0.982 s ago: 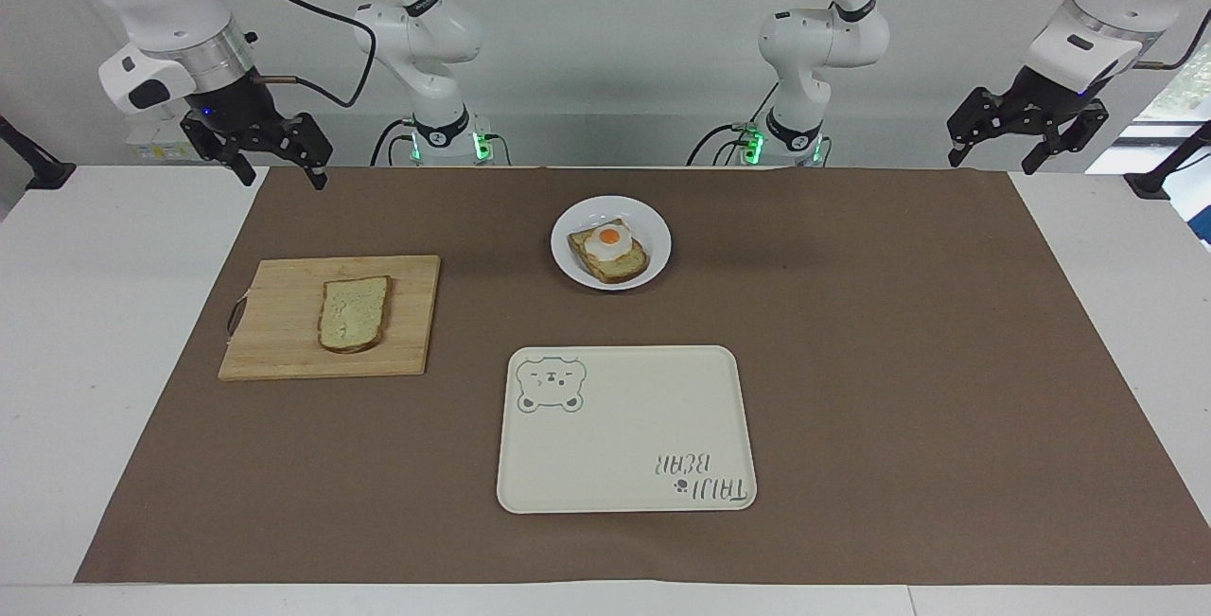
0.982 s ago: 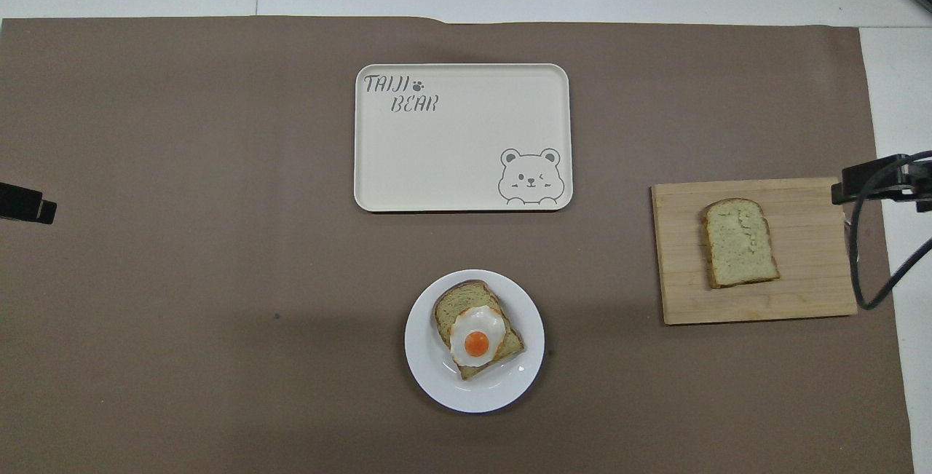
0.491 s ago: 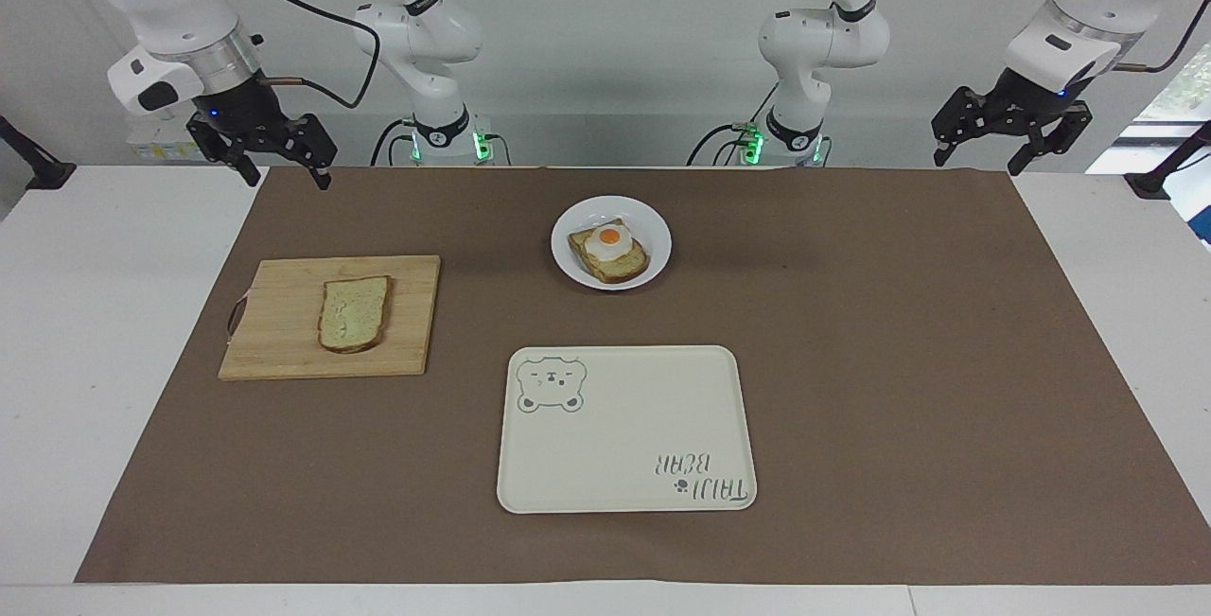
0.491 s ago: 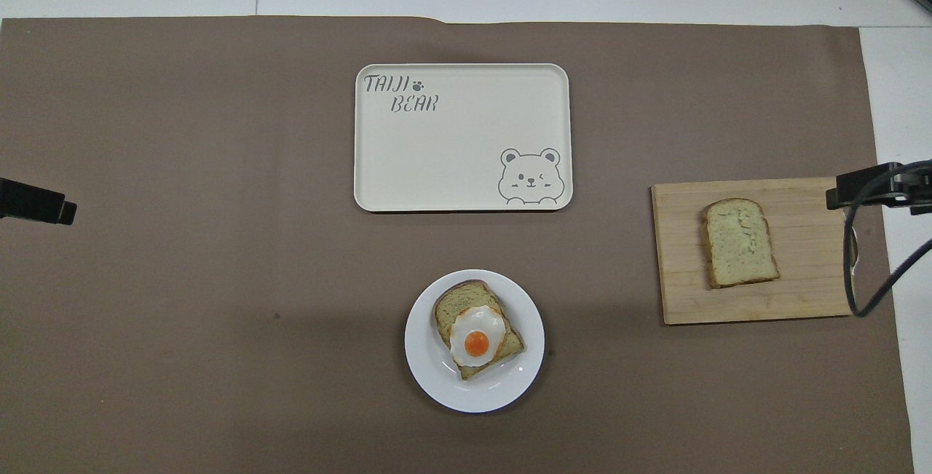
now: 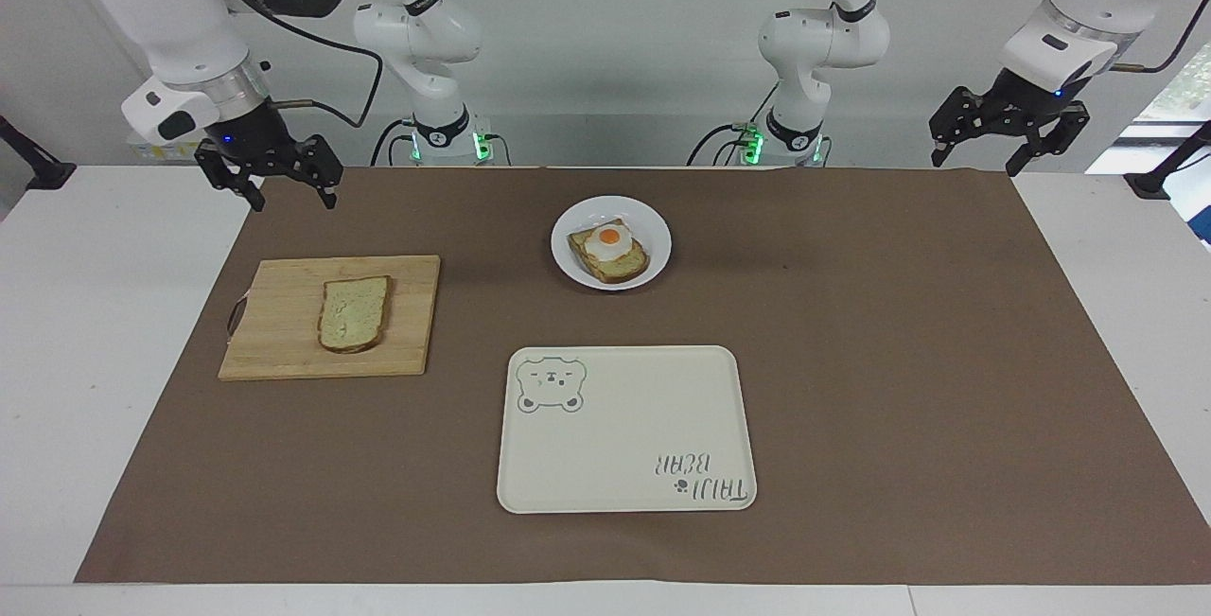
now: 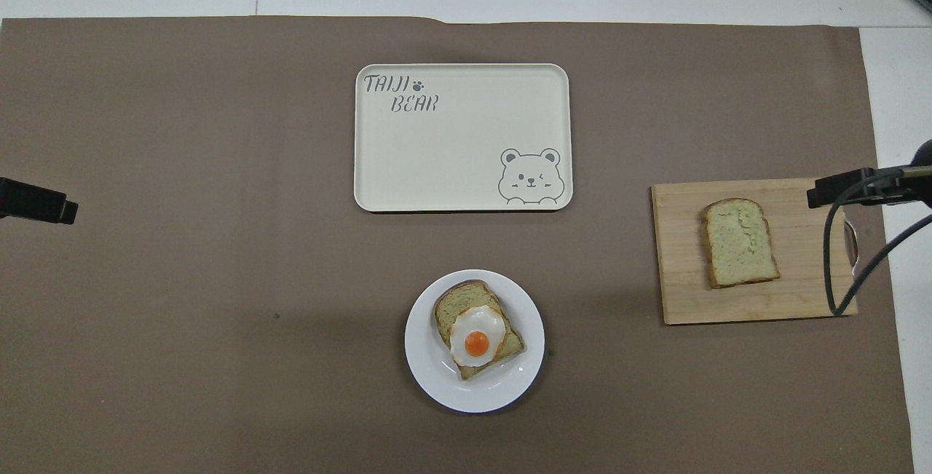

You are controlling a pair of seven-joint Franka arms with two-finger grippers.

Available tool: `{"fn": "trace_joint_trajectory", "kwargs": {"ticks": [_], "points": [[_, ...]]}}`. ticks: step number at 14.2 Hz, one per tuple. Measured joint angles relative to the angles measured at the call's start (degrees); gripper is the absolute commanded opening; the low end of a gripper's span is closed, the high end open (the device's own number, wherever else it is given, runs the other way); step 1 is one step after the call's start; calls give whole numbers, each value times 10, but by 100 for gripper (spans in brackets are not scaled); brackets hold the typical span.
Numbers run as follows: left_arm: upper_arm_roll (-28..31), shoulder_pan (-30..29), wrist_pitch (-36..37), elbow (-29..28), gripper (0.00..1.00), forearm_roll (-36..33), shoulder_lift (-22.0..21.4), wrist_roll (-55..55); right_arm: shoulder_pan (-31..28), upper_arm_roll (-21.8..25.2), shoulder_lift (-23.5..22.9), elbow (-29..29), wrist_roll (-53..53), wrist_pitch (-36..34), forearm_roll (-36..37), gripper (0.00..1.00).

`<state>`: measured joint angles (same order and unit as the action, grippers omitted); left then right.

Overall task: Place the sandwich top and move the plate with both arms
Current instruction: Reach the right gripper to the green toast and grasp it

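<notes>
facing view / plate: we take the plate [image 5: 611, 243] as landmark; it sits on the brown mat on the tabletop [image 5: 57, 332], carrying toast with a fried egg [image 5: 608, 250], open-faced, so we judge it waits for its lid.
facing view / sandwich top: the sandwich top [image 5: 355, 313] lies flat on a wooden cutting board [image 5: 284, 351], well apart from the plate, toward the right arm's end and farther from the robots than the plate; staged there for pickup, we judge.
facing view / tray: cream bear tray [image 5: 626, 428] lies farther from the robots than the plate, bare; likely where the plate goes.
facing view / right gripper: right gripper [image 5: 286, 193] hangs in the air just off the board's robot-side edge, fingers spread apart, nothing between them; set up to go for the bread, we judge.
facing view / left gripper: left gripper [image 5: 976, 157] is raised over the mat's corner at the left arm's end, well apart from the plate, fingers spread, holding nothing; waiting.
overhead view / layout: plate [image 6: 474, 341] nearest the robots, tray [image 6: 463, 137] farther out than the plate, sandwich top [image 6: 740, 242] on the board [image 6: 808, 292] toward the right arm's end from the plate.
overhead view / grippers: only dark tips show at the edges; the right gripper [image 6: 844, 188] overlaps the board's corner.
progress: nothing done yet, bread untouched.
</notes>
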<state>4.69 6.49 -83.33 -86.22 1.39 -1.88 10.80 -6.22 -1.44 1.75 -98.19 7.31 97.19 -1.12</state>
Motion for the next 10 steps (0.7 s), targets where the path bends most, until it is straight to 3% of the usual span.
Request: {"fn": "trace_joint_trajectory", "kwargs": {"ticks": [10], "points": [[1,0,0,0,100,0,0,-1,-26,4,-23,-174,77,242,3,100]]}}
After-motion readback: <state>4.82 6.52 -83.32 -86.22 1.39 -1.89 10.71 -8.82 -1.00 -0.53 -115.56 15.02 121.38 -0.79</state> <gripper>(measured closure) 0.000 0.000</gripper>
